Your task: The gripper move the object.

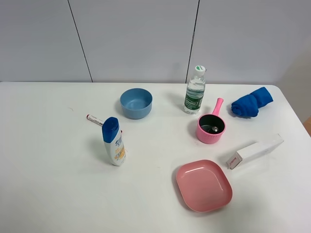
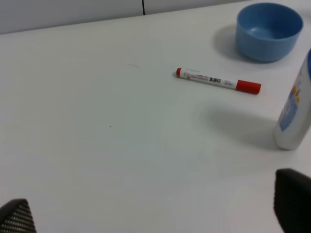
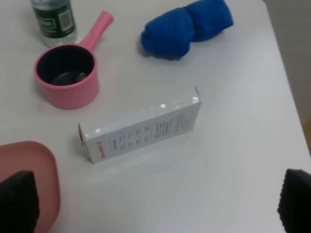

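Both arms' fingers [image 3: 19, 201] spread wide, holding nothing; the object [image 1: 214, 128], seemingly, lies inside the pink pot [image 1: 211, 137].

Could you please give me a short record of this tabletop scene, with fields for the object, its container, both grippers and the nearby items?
object: small grey metallic capsule, lying inside the pot
container: pink pot with handle, upright beside the water bottle
left gripper: open, empty, above bare table near the marker pen
right gripper: open, empty, above the white carton
other items: blue bowl, pink plate, blue cloth, lotion bottle
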Robot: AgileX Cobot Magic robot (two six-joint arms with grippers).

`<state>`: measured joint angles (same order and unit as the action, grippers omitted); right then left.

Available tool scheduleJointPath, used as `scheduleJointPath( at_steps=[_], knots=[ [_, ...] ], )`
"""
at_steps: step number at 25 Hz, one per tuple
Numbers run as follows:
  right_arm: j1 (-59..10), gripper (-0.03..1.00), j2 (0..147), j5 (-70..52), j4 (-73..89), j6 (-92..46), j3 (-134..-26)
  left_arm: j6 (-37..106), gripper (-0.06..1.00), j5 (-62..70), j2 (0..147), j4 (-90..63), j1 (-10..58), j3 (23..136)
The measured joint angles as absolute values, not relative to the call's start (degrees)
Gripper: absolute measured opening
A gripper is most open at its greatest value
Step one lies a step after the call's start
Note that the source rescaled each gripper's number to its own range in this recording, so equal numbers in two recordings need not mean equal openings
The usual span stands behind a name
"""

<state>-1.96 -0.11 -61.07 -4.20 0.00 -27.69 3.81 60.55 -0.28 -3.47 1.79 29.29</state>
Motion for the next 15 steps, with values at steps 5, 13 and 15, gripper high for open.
scheduleJointPath(
  at_steps=[5, 13, 15],
  knots=[
    [2.2, 1.0, -0.1, -61.1, -2.0, -3.1, -27.7, 3.8, 1.0, 60.6, -0.3, -3.5, 1.8, 29.3],
    [2.4, 1.0, -0.1, -61.1, 0.9, -7.3, -27.7, 3.8, 1.0, 60.6, -0.3, -3.5, 1.8, 29.3],
    [2.4, 1.0, -0.1, -61.1, 1.0, -7.8, -27.7, 3.8, 1.0, 60.6, -0.3, -3.5, 1.8, 29.3]
  ],
)
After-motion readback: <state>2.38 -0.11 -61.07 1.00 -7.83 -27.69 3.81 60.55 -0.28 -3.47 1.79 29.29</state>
